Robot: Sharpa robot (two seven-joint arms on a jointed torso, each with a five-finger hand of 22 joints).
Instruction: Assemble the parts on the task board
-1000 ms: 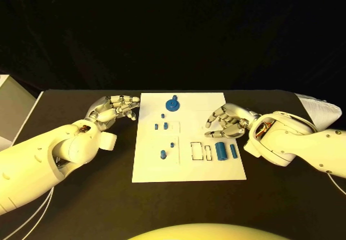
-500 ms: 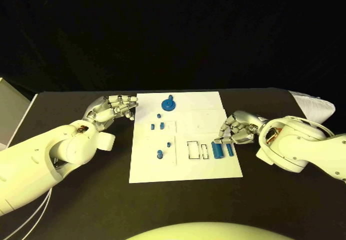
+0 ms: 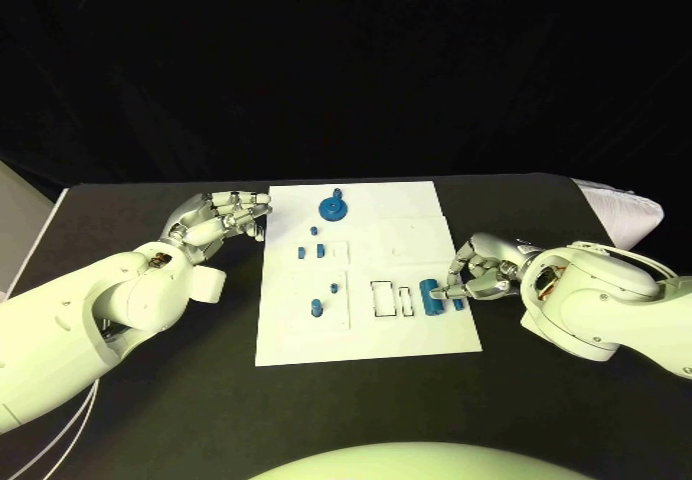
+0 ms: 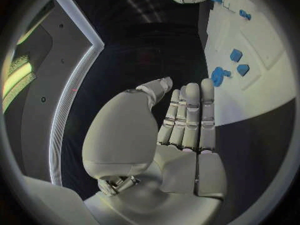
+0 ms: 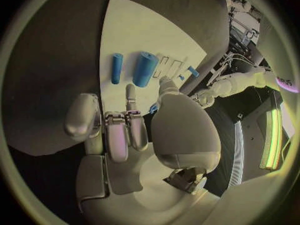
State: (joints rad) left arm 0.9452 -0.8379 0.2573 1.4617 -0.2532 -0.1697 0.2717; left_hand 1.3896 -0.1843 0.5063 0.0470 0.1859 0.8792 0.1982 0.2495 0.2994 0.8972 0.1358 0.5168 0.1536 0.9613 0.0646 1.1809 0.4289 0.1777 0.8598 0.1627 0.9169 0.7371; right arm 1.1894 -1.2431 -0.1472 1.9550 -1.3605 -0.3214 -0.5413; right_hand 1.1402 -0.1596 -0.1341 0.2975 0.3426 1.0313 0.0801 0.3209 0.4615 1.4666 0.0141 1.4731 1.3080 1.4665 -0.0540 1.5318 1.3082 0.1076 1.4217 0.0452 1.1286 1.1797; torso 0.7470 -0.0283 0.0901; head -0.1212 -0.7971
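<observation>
The white task board (image 3: pixel 368 330) lies mid-table. A round blue part (image 3: pixel 333 207) stands at its far end, and several small blue parts (image 3: pixel 320 251) sit along its left half. Near the right edge a thick blue cylinder (image 3: pixel 437 295) and a thin blue rod (image 3: pixel 459 299) lie beside two empty slots (image 3: pixel 385 298). My right hand (image 3: pixel 483 268) hovers at that edge with curled fingers, fingertips just by the rod (image 5: pixel 117 68) and cylinder (image 5: pixel 145 69). A blue speck (image 5: pixel 153 108) shows between thumb and finger; I cannot tell if it is held. My left hand (image 3: pixel 224 218) hovers off the board's far left corner, fingers (image 4: pixel 187 115) straight, holding nothing.
A white bundle (image 3: pixel 620 212) lies at the table's far right edge. A pale panel (image 3: pixel 12 200) stands off the left side. Bare black table (image 3: pixel 173 380) surrounds the board on the near side.
My right hand has moved from over the board's right middle toward me, to the board's right edge by the cylinder and rod. The left hand has stayed put.
</observation>
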